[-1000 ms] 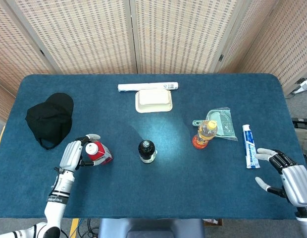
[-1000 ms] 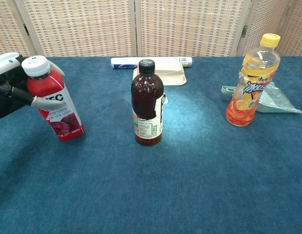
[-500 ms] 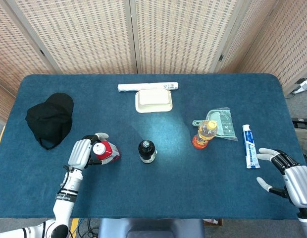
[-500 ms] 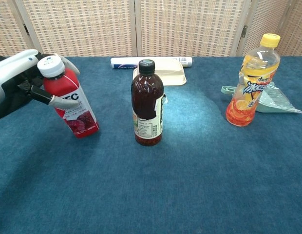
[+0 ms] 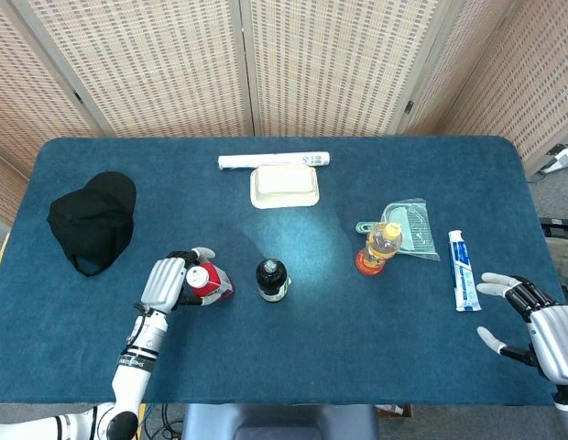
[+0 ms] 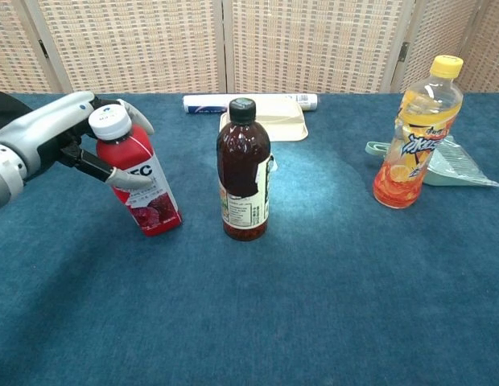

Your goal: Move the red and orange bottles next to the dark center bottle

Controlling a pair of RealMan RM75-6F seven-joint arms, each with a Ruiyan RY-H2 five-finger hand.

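One left hand [image 6: 60, 137] wraps its fingers [image 6: 125, 178] around the tilted red bottle [image 6: 141, 185], near the dark bottle [image 6: 245, 173]; right hand [image 5: 540, 325] spread, holding nothing.

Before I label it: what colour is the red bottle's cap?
White; the red bottle shows its cap best in the chest view.

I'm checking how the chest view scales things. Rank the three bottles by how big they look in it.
1. Dark bottle, upright at centre.
2. Orange bottle, further back, so its real size may match.
3. Red bottle, tilted in the left hand; it looks close to the orange one, so that order is unsure.
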